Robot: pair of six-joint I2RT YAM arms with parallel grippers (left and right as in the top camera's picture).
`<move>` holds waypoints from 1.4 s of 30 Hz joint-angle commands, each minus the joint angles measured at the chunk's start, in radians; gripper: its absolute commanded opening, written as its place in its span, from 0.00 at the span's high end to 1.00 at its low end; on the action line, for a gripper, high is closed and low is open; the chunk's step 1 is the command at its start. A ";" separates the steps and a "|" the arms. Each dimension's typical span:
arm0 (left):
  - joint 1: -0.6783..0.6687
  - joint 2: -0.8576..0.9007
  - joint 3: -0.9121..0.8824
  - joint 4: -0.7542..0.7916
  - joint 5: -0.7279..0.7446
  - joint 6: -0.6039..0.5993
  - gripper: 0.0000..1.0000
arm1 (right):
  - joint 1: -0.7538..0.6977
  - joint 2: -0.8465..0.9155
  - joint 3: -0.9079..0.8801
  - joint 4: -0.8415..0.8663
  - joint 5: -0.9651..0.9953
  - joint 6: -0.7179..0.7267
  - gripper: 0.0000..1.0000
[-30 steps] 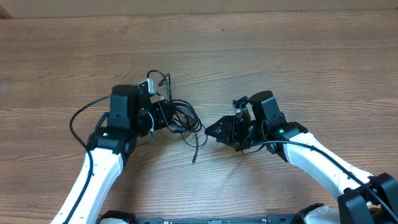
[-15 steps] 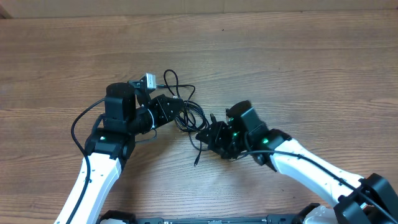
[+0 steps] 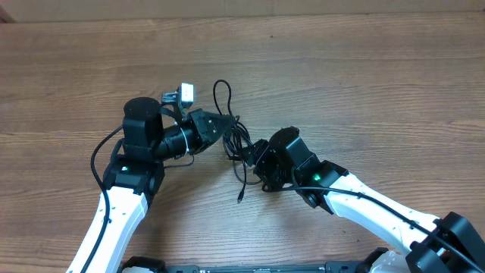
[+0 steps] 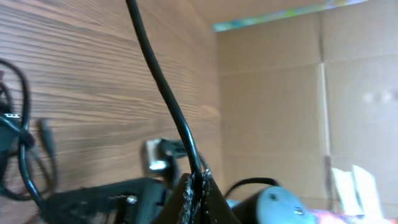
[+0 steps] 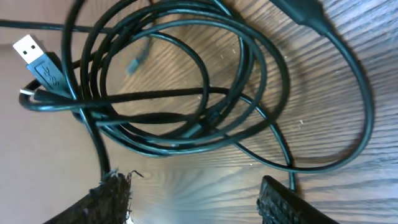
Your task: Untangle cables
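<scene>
Since a second earlier, the right hand (image 3: 254,155) had slid leftward across the brown wood-grain bench (image 3: 364,83) up to the tangle, while the left hand (image 3: 221,124) had swung up and rightward, carrying the thin black flexible cables (image 3: 236,139) with it. The left hand was pinched shut on one strand; in the left wrist view that strand rose taut from between its closed fingers (image 4: 189,190). The right hand stood open, fingers spread wide at the edge of the coiled loops hanging from the left hand above the bench. A silver USB plug (image 5: 26,46) stuck out of the loops, and one loose end (image 3: 239,196) trailed toward the robot's base.
</scene>
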 commanded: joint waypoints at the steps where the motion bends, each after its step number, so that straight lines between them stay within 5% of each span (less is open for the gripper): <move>1: 0.006 -0.018 0.024 0.065 0.105 -0.167 0.96 | -0.002 0.000 -0.005 0.008 0.026 0.027 0.34; 11: 0.006 -0.018 0.024 0.735 0.142 -0.680 0.96 | -0.002 0.044 -0.005 0.003 0.069 0.027 0.34; 15: 0.025 -0.018 0.024 0.883 0.124 -0.799 0.96 | -0.002 0.047 -0.005 -0.012 0.110 0.023 0.33; 25: 0.084 -0.014 0.024 0.901 0.166 -0.862 0.94 | -0.002 0.046 -0.005 -0.092 0.213 -0.095 0.26; 31: 0.084 0.001 0.024 0.808 0.185 -0.614 0.88 | -0.002 0.044 -0.005 -0.113 0.196 -0.116 0.24; 35: 0.084 0.013 0.024 0.457 0.154 -0.335 0.78 | -0.002 0.043 -0.005 -0.116 0.193 -0.117 0.24; 42: 0.084 0.077 0.024 -0.002 -0.222 0.055 0.38 | -0.002 0.031 -0.005 -0.128 0.177 -0.170 0.17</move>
